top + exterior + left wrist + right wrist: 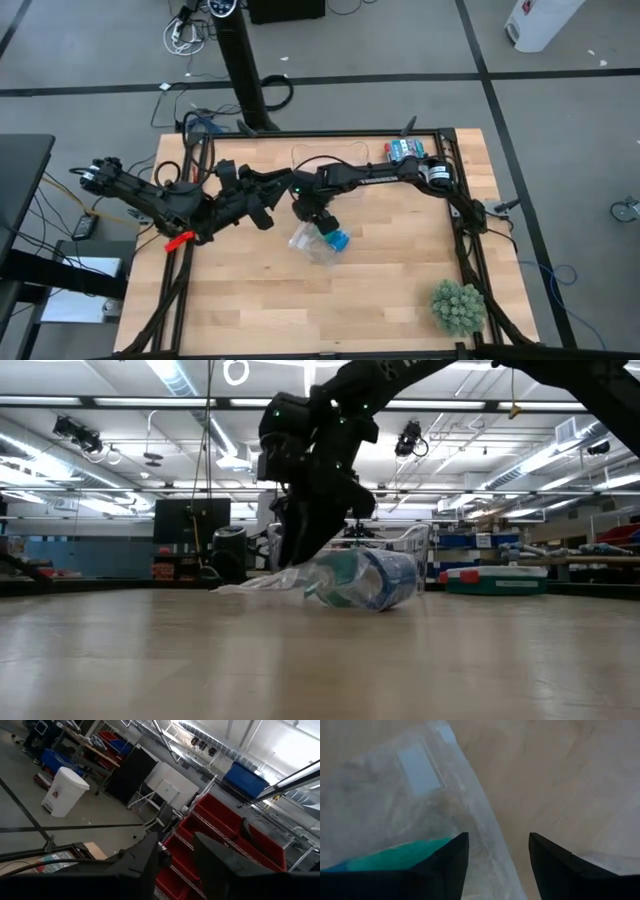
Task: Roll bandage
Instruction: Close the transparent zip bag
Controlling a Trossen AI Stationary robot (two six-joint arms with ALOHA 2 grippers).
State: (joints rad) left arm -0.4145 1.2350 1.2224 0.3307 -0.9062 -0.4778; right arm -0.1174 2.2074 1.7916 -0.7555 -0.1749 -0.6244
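Apart from the brand name TROSSEN on the right arm, no text, brand, number or sign can be read in any view. The white bin (64, 791) carries a small red mark, too small to make out. The clear bag (405, 805) has a pale blank-looking label patch (420, 770) with no legible print. Boxes (405, 150) at the table's far edge show coloured printing that cannot be read.
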